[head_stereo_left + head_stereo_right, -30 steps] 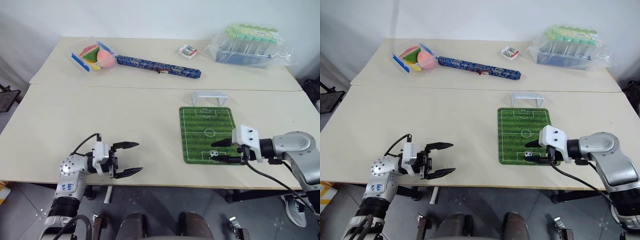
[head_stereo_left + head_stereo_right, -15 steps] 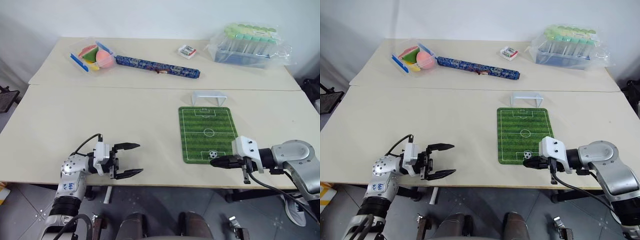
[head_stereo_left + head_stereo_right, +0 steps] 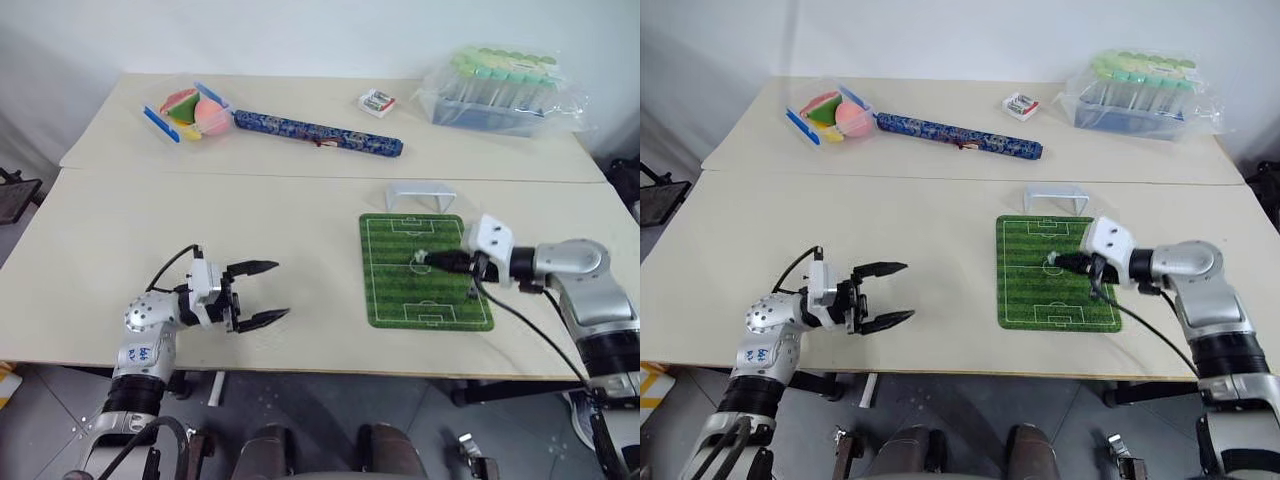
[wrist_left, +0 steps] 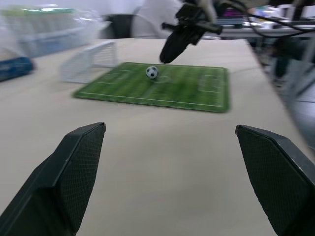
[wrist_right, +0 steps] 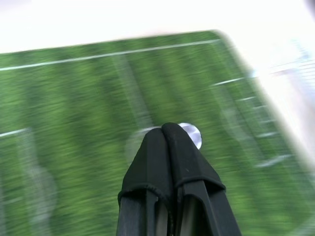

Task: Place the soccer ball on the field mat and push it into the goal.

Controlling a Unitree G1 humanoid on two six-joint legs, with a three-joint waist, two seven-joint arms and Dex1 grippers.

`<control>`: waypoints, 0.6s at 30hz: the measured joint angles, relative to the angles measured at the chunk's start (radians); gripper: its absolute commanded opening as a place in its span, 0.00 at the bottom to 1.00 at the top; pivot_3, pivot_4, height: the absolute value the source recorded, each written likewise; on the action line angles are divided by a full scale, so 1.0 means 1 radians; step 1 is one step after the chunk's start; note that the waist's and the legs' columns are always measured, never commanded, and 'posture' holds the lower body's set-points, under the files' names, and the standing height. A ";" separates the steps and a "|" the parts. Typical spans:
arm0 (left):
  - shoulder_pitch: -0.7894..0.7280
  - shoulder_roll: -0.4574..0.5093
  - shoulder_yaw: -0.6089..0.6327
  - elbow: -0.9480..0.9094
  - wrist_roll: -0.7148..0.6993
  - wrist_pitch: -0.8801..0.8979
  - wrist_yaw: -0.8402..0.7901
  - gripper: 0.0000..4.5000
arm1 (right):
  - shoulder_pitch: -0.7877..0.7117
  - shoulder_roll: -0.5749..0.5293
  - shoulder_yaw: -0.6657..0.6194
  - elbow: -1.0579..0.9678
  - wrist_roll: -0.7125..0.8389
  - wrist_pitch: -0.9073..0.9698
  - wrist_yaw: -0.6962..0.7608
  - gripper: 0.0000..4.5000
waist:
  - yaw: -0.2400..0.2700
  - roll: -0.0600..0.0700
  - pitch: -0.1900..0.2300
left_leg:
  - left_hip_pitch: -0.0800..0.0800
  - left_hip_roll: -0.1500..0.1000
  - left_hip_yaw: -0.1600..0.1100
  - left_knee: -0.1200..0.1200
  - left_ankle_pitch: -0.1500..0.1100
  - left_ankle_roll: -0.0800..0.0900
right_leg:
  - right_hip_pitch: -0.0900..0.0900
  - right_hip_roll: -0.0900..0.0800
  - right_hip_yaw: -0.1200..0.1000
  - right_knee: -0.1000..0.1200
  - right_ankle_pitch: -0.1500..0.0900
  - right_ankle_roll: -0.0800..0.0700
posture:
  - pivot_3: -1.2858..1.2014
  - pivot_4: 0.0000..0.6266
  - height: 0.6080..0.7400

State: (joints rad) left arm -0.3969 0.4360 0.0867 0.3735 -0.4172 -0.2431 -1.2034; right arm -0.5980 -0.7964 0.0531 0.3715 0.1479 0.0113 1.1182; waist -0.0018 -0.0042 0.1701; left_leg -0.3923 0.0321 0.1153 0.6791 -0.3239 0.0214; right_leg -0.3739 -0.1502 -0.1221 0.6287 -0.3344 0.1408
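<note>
Since before, soccer ball [image 3: 421,257] sits nearer goal [image 3: 420,193].

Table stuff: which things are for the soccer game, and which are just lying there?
For the game:
soccer ball
field mat
goal
right gripper, shut

Just lying there:
fruit tray
blue patterned tube
small white box
bag of green-capped tubes

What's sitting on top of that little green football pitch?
A tiny soccer ball rests near the centre circle of the field mat. The right hand, shut, hangs just to the right of it, hiding some grass.
</note>
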 measured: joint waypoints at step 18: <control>-0.110 -0.032 0.028 0.058 0.029 0.084 0.208 1.00 | 0.073 -0.056 -0.196 0.047 0.106 0.024 -0.009 0.54 | 0.000 0.000 0.000 | -0.004 -0.001 0.002 0.001 0.000 0.000 | 0.000 0.000 -0.005 -0.001 0.000 0.000 | 0.52 0.24 1.00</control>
State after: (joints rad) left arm -0.5074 0.4036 0.1152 0.4314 -0.3879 -0.1594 -0.9953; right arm -0.5246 -0.8527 -0.1431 0.4186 0.2542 0.0353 1.1091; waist -0.0014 -0.0045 0.1702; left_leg -0.3960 0.0312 0.1178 0.6803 -0.3240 0.0216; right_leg -0.3739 -0.1505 -0.1267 0.6279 -0.3342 0.1412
